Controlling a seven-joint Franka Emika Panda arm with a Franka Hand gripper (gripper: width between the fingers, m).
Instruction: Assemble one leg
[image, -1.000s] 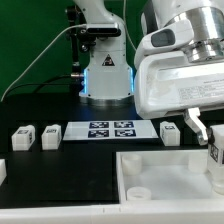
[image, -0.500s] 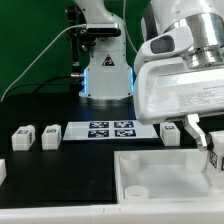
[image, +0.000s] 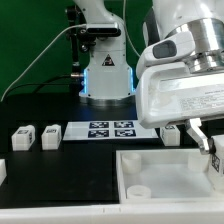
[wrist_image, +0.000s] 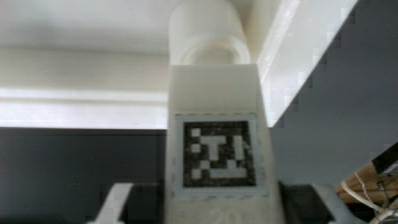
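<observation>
My gripper is clamped on the small white plastic tagged leg, held upright by the bench edge on the exterior view's right, above the large white walled tray piece. Picked up, I judge; seating it there remains.

Marker board: thin, flat, white, bearing square black-and-white tags, lying flat on the table. Table: black, matt surface, running out from the marker board on every side. Walled tray-like piece: large, white, low rim around a sunken floor, lying nearer the camera than the marker board and toward the exterior view's right of it, apart from it with a band of black table between; small round features on its floor. Backdrop: green, behind the marker board.
</observation>
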